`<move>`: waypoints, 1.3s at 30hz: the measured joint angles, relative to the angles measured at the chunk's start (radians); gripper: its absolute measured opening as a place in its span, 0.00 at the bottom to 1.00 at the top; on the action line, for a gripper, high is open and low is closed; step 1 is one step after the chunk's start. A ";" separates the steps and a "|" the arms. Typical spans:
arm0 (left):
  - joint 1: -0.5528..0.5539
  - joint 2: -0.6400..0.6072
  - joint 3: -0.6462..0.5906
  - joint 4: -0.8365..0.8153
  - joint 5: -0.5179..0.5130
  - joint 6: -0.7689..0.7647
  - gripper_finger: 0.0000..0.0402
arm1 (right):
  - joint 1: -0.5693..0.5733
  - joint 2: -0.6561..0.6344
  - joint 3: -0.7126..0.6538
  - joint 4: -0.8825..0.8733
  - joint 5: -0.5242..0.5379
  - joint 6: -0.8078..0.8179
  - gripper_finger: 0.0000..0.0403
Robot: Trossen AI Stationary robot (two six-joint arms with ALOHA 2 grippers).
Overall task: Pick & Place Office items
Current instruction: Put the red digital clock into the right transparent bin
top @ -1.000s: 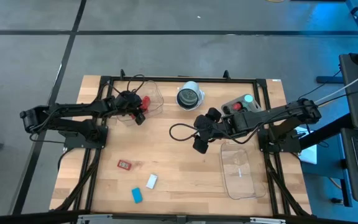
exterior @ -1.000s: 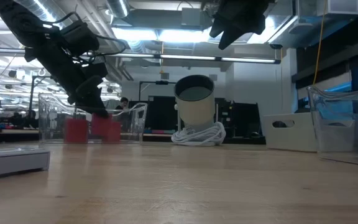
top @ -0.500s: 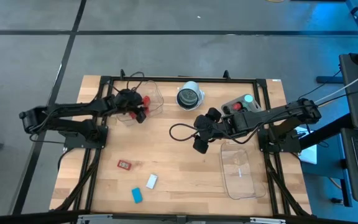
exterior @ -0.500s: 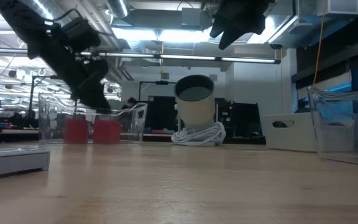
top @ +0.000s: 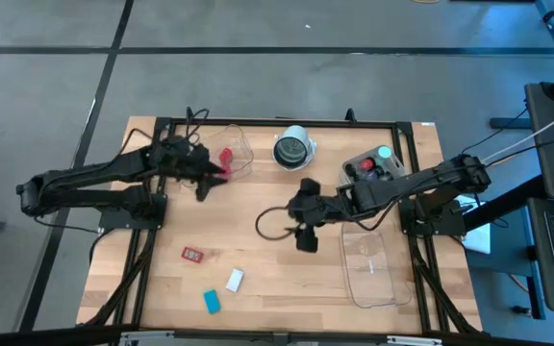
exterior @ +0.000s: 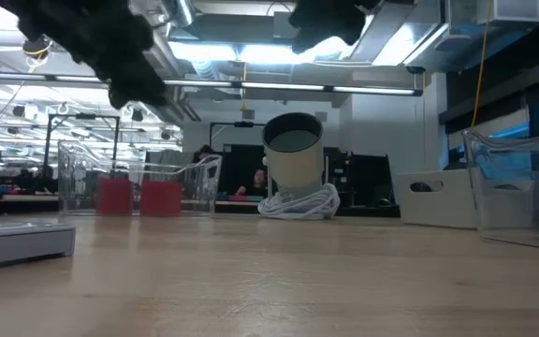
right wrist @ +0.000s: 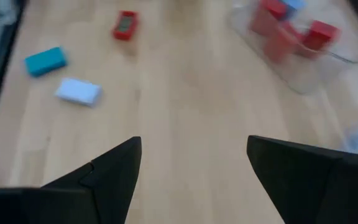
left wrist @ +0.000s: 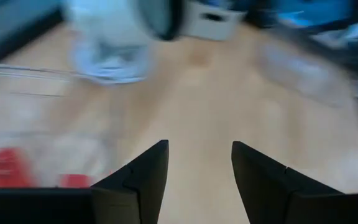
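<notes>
Red blocks (top: 226, 158) already lie in the clear tray (top: 241, 144) at about eleven o'clock on the table (top: 277, 279), so the step in hand looks like the pause between a drop-off and the next pick. The left gripper (top: 203, 186) hangs just beside that tray toward the table's centre, jaws parted and holding nothing. The right gripper (top: 302, 236) hovers near the middle of the table, jaws spread wide and empty too.

Three pieces wait on the bare wood around seven o'clock: a red-framed tag (top: 192, 254), a white block (top: 235, 280) and a blue block (top: 212, 301), each apart from the others. More pieces, among them a red one and a teal cylinder (top: 384, 153), sit at about two o'clock. A second clear tray (top: 370, 266) at four o'clock looks empty.

Judging by the right wrist view, which takes in the tag, white block and blue block ahead, the next move calls for the left arm to travel toward seven o'clock, lower over one piece and close squarely on it.

Pale wood planks make up the table, framed in black rail. A white-rimmed dark round object (top: 293, 149) stands at twelve o'clock with a coil of white cord at its foot. Beyond lies a grey floor and, seen level, a lit workshop with overhead ducts.
</notes>
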 joint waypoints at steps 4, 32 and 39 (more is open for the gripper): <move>-0.125 -0.085 0.000 -0.005 0.067 -0.045 0.43 | 0.020 0.032 0.000 0.039 -0.035 -0.052 0.73; -1.136 0.228 0.000 -0.212 -0.255 -0.355 0.70 | 0.047 0.040 0.000 0.039 -0.032 0.109 0.73; -1.252 0.378 0.000 -0.299 -0.365 -0.345 0.70 | 0.047 0.040 0.000 0.039 -0.032 0.121 0.73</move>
